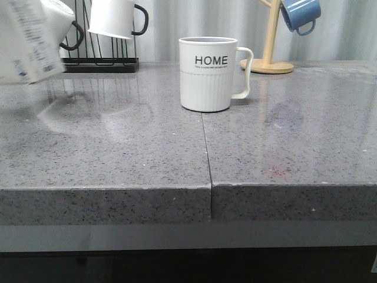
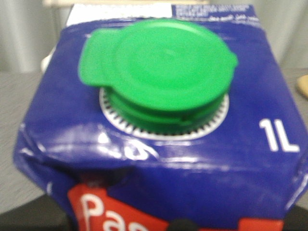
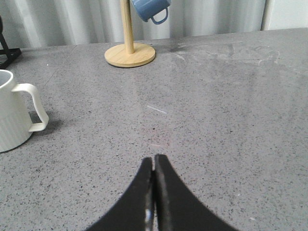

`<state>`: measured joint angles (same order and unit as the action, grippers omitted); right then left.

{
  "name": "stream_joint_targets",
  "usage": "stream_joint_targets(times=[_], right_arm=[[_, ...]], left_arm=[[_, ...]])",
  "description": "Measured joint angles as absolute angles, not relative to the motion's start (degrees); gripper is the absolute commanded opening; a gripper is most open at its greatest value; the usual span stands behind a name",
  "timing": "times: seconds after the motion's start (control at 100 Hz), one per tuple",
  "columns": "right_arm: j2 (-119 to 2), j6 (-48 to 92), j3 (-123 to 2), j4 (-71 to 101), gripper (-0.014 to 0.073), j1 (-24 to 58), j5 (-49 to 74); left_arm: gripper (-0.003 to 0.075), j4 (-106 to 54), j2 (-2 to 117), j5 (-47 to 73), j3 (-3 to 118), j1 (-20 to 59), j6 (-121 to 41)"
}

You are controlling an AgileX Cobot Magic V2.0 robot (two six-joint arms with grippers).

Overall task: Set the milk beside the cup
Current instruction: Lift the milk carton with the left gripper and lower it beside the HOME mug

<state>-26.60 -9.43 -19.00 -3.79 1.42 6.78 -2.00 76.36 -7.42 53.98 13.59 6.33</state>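
The milk (image 1: 26,41) hangs tilted in the air at the far left of the front view, clear of the counter and well left of the cup. Up close, its dark-blue top with a green cap (image 2: 159,67) fills the left wrist view. My left gripper is shut on the carton; only dark bits of its fingers (image 2: 182,224) show at the edge. The cup (image 1: 207,73), a white ribbed mug marked "HOME", stands upright mid-counter with its handle to the right. My right gripper (image 3: 154,161) is shut on nothing, high over bare counter to the right of the cup (image 3: 12,113).
A black wire rack (image 1: 100,62) with white black-handled mugs (image 1: 115,17) stands at the back left. A wooden mug tree (image 1: 268,59) with a blue mug (image 1: 300,13) is at the back right. A seam (image 1: 206,147) runs down the grey counter to its front edge.
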Motion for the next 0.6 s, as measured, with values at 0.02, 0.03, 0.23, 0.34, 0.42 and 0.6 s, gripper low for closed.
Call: stream_joint_targets(times=[0.02,0.03,0.23,0.34,0.42,0.6], right_arm=[[-26.6,-9.43,-19.0,-3.79,-0.0122,1.42,6.78],[-26.6,-9.43,-19.0,-3.79,-0.0122,1.42,6.78],[-26.6,-9.43,-19.0,-3.79,-0.0122,1.42,6.78],[-26.6,-9.43,-19.0,-3.79,-0.0122,1.42,6.78],[-26.6,-9.43,-19.0,-3.79,-0.0122,1.42,6.78],[-26.6,-9.43,-19.0,-3.79,-0.0122,1.42,6.78]], left_arm=[[0.0083,-2.76,76.48,-7.42,54.52,14.43,5.53],[0.0083,-3.05,76.6,-7.42,54.7,14.99,5.23],[0.0083,-15.78,79.78,-9.35,59.67,22.51,-6.95],[0.0083,-22.14,83.11,-12.04,61.24,26.37,-13.24],[0.0083,-26.34,85.72,-13.31,62.33,28.67,-16.92],[0.0083,-30.65,90.97,-16.06,63.63,32.36,-20.22]])
